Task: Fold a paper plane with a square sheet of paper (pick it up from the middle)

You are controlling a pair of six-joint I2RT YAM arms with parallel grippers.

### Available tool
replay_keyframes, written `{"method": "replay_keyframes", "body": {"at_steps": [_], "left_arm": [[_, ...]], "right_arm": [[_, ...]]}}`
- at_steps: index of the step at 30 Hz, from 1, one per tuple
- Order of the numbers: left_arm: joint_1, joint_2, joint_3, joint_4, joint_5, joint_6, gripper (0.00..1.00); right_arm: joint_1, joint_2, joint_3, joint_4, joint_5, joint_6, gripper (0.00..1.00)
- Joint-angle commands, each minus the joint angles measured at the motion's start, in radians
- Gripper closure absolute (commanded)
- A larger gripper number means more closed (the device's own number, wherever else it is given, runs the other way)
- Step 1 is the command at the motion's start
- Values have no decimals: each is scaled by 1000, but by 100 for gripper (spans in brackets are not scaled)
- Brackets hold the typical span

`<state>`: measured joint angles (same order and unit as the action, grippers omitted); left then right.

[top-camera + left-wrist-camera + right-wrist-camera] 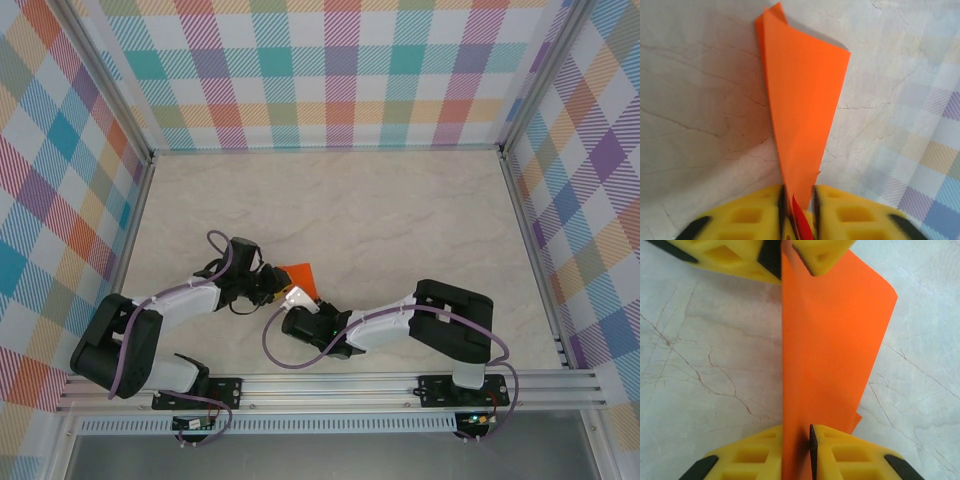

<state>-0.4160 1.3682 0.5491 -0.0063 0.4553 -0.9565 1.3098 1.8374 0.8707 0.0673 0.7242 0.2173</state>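
The left gripper (799,194) has its yellow fingers (850,215) set narrow, with one end of the orange paper (802,100) standing between them (whether they truly pinch it, I cannot tell). Facing it, the right gripper (796,435) is closing on the other end of the folded sheet, which stands on edge with a flap leaning sideways. Both meet low over the pale marbled table (400,200), left of centre, near the front.

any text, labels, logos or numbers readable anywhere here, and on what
No text can be read anywhere.
folded orange paper: blank, no print.
left gripper's yellow fingers: no marks.
checked walls: pattern only.
small circuit board at the bottom of the top view: too small to read.
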Motion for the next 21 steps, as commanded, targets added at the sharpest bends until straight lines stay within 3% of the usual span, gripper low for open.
{"method": "replay_keyframes", "body": {"at_steps": [1,2,5,9,21], "left_arm": [[9,-5,34,-52,4,17,64],[9,-13,38,-65,-4,19,61],[9,-54,56,-138,-39,41,37],[9,-129,58,-223,-104,57,26],[9,-185,39,-248,-109,60,24]], "right_arm": [[-19,-34,-40,24,-65,39,84],[-27,-43,-56,36,-85,47,85],[-46,-90,-110,78,-145,75,86],[-107,-164,-190,142,-290,146,86],[-314,-216,-360,394,-682,342,87]]}}
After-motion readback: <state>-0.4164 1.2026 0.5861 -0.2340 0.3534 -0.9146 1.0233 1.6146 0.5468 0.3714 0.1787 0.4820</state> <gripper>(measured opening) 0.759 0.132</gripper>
